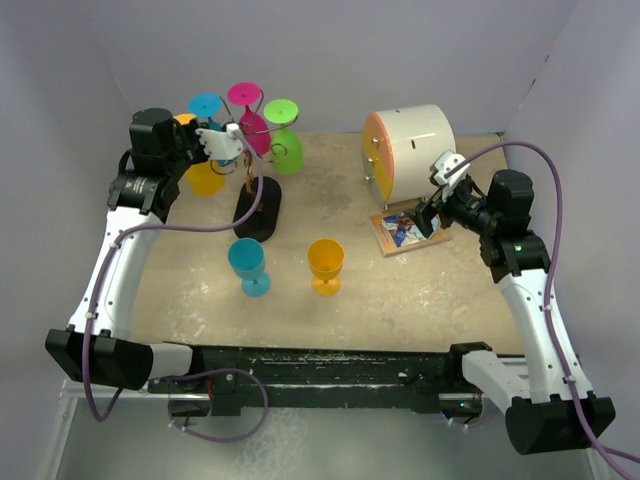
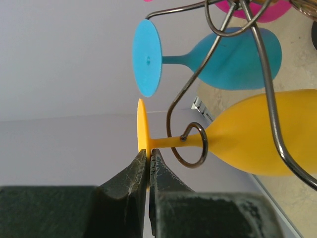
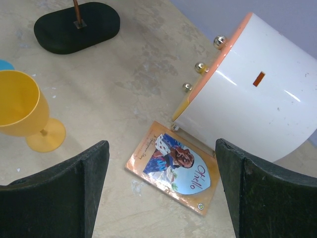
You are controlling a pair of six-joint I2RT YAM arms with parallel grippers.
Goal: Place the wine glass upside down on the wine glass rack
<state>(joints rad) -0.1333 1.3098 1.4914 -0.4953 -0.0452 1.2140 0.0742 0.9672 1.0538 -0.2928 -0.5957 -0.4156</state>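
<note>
The wine glass rack [image 1: 258, 212] stands at the back left, a thin dark wire stand [image 2: 268, 84] on a black oval base [image 3: 77, 27]. A yellow wine glass [image 2: 257, 136] hangs on its left side [image 1: 206, 180], its stem passing through a curled wire loop. My left gripper [image 2: 148, 153] is shut on the thin edge of that glass's foot, and it shows beside the rack [image 1: 215, 145] in the top view. My right gripper [image 3: 161, 145] hovers open over a book, holding nothing.
Blue [image 2: 237, 64], pink [image 1: 250, 125] and green [image 1: 285, 150] glasses hang on the rack. An upright blue glass [image 1: 248, 265] and a yellow one [image 1: 326, 265] stand mid-table. A white cylinder with an orange face [image 1: 410, 150] and a book [image 3: 173, 166] lie at the right.
</note>
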